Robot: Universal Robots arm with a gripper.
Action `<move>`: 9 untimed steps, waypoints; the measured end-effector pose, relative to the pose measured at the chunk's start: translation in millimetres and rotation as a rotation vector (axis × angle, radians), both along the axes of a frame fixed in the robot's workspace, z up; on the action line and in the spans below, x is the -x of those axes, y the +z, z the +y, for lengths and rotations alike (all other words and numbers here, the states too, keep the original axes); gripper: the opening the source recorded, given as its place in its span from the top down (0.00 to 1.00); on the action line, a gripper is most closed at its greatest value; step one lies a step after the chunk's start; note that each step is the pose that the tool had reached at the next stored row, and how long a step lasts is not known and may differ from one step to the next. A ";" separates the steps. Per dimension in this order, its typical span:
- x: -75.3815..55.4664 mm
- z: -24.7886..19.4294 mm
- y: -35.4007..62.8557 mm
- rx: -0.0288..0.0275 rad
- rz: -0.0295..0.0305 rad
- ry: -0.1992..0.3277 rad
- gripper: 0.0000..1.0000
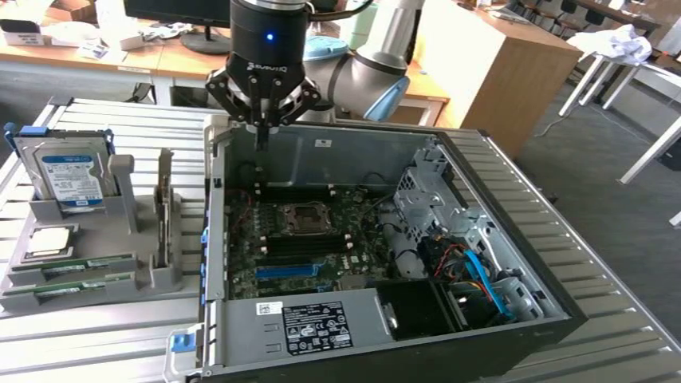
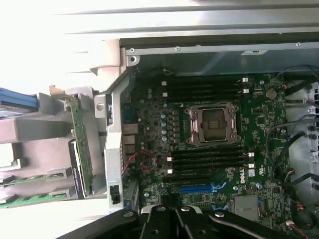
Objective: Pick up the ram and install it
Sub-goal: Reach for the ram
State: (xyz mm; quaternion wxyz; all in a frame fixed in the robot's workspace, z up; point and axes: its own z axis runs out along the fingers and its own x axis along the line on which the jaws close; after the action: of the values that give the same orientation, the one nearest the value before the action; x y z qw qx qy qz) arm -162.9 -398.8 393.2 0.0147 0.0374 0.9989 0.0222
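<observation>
While the ram (image 2: 82,144) is sitting unpicked at the case's (image 1: 352,152) nine o'clock, the hand (image 1: 261,137) is hovering closed, empty.

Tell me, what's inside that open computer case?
A green motherboard with a processor socket, black memory slots and cables. The labelled grey box covers whatever lies beneath it.

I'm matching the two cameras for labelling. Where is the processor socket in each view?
Exterior view: the processor socket sits inside the open computer case, between two banks of black memory slots.
Wrist view: the processor socket sits between the same two banks of memory slots.
Shared landmark: the blue slot, just past one bank of memory slots.
</observation>
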 end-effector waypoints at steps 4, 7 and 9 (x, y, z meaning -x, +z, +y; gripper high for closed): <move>2.6 0.0 0.0 0.0000 0.0000 0.000 0.90; 4.4 0.0 0.0 0.0001 0.0001 0.000 0.90; 5.5 0.0 0.0 0.0001 0.0001 0.000 0.90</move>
State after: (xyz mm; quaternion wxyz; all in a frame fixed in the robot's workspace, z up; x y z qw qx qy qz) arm -168.4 -398.8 393.3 0.0146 0.0374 0.9989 0.0221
